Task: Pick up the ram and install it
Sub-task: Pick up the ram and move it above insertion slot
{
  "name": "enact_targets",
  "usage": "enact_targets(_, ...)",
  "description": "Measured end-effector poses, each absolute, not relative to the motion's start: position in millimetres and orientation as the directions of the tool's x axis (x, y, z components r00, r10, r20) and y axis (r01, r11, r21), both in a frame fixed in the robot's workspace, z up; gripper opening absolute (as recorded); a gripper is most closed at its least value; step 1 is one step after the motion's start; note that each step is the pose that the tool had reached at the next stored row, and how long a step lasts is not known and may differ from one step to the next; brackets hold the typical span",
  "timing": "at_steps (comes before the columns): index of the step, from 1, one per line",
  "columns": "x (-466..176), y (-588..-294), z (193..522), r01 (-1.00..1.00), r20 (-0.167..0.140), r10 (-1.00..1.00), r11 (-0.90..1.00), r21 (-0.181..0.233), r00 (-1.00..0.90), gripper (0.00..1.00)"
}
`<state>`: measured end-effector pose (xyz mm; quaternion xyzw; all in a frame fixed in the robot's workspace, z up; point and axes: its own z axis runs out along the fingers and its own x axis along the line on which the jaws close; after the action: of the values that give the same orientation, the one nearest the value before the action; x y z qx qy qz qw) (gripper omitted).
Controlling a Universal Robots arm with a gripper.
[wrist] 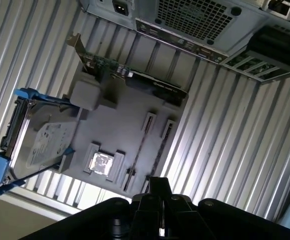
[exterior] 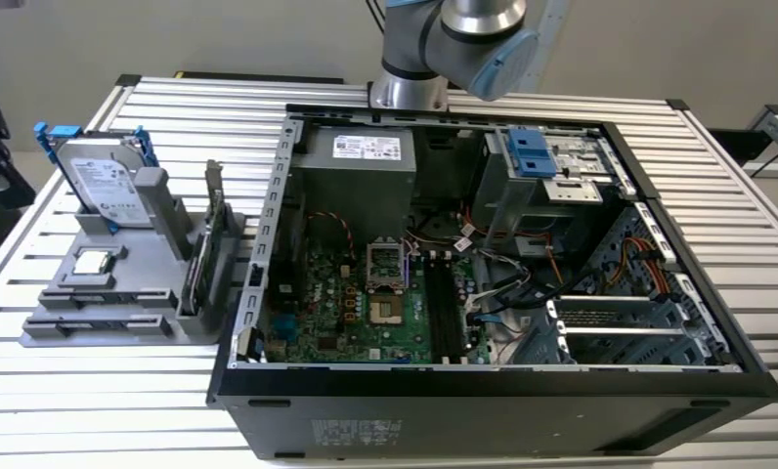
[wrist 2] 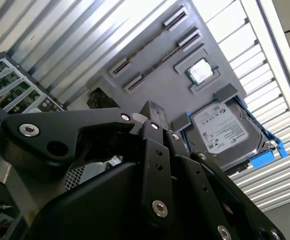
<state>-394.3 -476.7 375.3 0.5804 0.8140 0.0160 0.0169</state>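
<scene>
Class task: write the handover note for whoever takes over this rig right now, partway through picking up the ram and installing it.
Hand: points at the grey parts tray, apart from it; closed and empty.
Ram: the thin dark stick on edge between the tray's slotted holders looks like it.
Long black motherboard slots in the open black computer case: apparently empty.
Done: nothing visible. Left: pick-up and installation.
</scene>
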Motion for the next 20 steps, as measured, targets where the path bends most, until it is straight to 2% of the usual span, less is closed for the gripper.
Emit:
enact_targets(4, -394.3, -476.6, 375.3, 0.958, -0.007, 0.959, 0.284, 0.04, -0.284, 0.0)
enact_targets(9, -394.3, -476.7, 375.2, 0.97, 0.002, 0.97, 0.244, 0.008, -0.244, 0.0)
enact_targets(20, -395.8, -476.7, 375.3, 0.992, 0.002, 0.992, 0.125, 0.006, -0.125, 0.0)
